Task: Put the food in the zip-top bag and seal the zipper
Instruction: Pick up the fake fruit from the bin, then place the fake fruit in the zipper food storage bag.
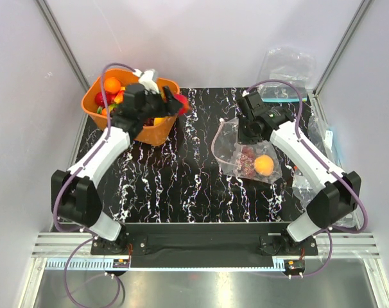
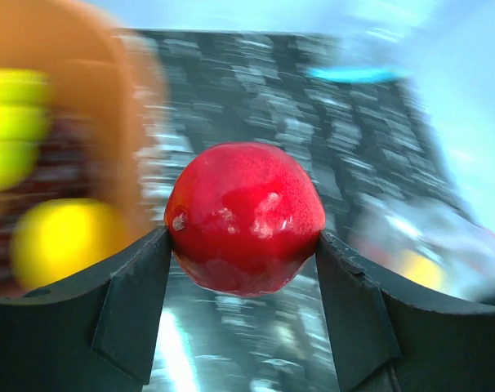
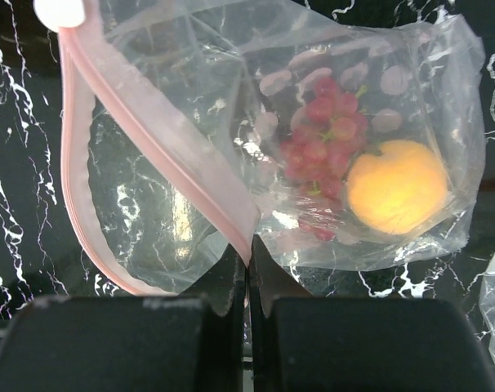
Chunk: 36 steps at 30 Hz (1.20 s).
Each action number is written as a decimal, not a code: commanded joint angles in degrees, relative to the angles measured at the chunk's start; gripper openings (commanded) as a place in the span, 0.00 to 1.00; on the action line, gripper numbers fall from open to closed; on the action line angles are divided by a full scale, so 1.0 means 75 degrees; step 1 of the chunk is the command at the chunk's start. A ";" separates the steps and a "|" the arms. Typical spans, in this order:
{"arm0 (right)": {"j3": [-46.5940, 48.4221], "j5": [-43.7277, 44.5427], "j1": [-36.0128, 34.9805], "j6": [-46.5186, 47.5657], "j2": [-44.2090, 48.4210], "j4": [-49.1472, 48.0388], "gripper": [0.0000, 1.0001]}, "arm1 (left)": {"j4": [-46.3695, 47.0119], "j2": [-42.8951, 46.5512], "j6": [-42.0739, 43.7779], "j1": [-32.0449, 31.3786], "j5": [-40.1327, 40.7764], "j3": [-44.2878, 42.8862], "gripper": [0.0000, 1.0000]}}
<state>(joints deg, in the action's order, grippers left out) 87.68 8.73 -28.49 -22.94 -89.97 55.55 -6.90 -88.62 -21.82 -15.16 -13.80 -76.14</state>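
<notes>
Pinching the zipper point(image 3: 72, 163), the right gripper point(image 3: 247, 261) hides its end; the left gripper point(image 2: 243, 238) clamps a red fruit point(image 2: 243, 214), surroundings blurred.

- Left arm point(image 1: 104, 154): white shells, black joints, base at 7 o'clock.
- Right arm point(image 1: 303, 151): identical, base at 5 o'clock.
- Purple cables point(image 1: 117, 64): one per arm.
- Left gripper point(image 2: 241, 235): matte black fingers point(image 2: 133, 302).

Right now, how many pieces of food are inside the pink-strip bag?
2: a red grape-like cluster mid-bag and an orange round fruit beside it, toward the closed end of the bag. Crinkled plastic could hide more.
</notes>
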 commanded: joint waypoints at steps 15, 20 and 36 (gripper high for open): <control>0.0414 0.0289 -0.0068 -0.0035 0.0723 0.0163 0.00 | 0.4154 0.0239 -0.2305 -0.3123 -0.1230 0.1504 0.37; 0.0590 0.0371 -0.0057 0.0023 0.0875 0.0351 0.00 | 0.3943 -0.0219 -0.2294 -0.3334 -0.1054 0.1269 0.36; 0.1012 -0.0028 -0.0057 0.0129 0.1052 0.0503 0.00 | 0.2936 -0.1215 -0.1661 -0.4060 -0.0105 0.0450 0.36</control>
<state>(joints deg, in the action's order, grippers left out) 91.83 9.45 -28.56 -22.70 -84.01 60.03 15.94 -96.77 -37.67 -43.31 -18.17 -68.25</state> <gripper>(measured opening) 0.017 0.698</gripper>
